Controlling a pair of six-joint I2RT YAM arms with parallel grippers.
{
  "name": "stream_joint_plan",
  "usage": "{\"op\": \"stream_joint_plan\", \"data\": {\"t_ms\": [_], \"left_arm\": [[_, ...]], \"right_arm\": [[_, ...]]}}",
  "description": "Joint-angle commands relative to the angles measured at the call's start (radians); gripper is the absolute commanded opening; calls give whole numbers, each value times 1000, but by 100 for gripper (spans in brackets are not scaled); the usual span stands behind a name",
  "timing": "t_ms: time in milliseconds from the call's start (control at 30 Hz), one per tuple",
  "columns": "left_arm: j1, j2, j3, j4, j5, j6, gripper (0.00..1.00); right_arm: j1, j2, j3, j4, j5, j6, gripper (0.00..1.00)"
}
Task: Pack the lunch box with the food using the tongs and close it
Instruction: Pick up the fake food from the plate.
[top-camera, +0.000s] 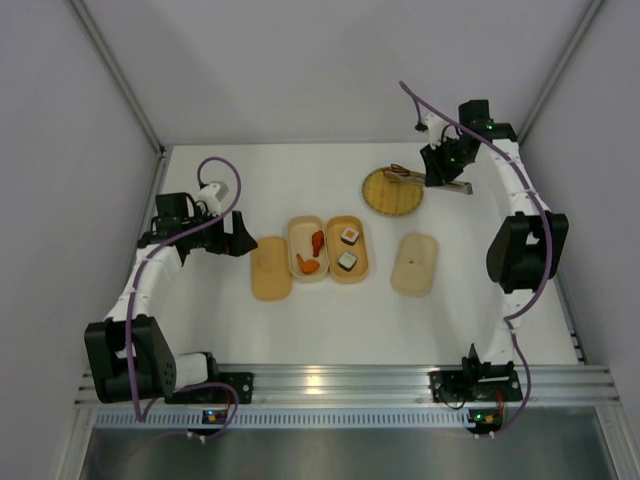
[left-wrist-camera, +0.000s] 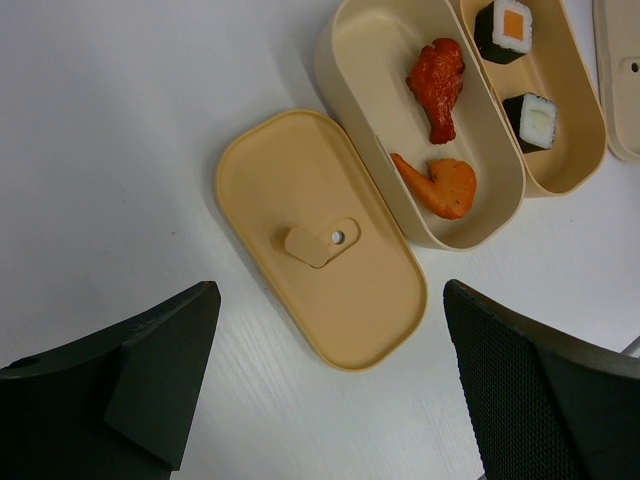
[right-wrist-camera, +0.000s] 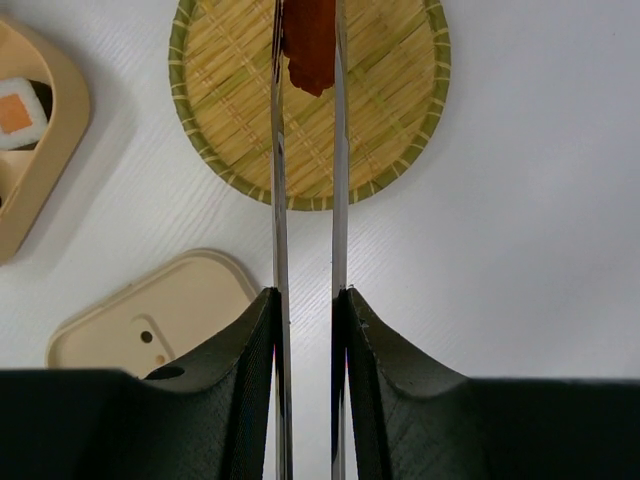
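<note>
The lunch box lies open as two beige oval trays side by side. The left tray (left-wrist-camera: 335, 60) holds two orange-red food pieces (left-wrist-camera: 437, 75). The right tray (left-wrist-camera: 592, 120) holds two sushi rolls (left-wrist-camera: 530, 118). My right gripper (right-wrist-camera: 305, 300) is shut on the silvery tongs (right-wrist-camera: 277, 200), whose tips pinch another orange-red piece (right-wrist-camera: 310, 40) just above the round woven plate (right-wrist-camera: 400, 100). My left gripper (left-wrist-camera: 328, 292) hangs open and holds nothing, above the far end of a beige lid (left-wrist-camera: 300, 180) that lies flat left of the trays.
A second beige lid (top-camera: 414, 263) lies flat right of the trays, below the woven plate (top-camera: 392, 190). Grey walls close in the white table (top-camera: 320, 330) at the back and both sides. A metal rail with both arm bases runs along the near edge.
</note>
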Motion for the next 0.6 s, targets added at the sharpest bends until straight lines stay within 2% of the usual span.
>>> {"op": "stream_joint_plan", "data": {"t_ms": [0, 300, 567], "left_arm": [[6, -3, -3, 47, 25, -12, 98], [5, -3, -23, 76, 26, -67, 98], [3, -11, -32, 92, 26, -89, 98]], "right_arm": [[14, -91, -13, -37, -78, 2, 12], [107, -226, -134, -13, -136, 65, 12], [282, -319, -287, 61, -130, 180, 13]]}}
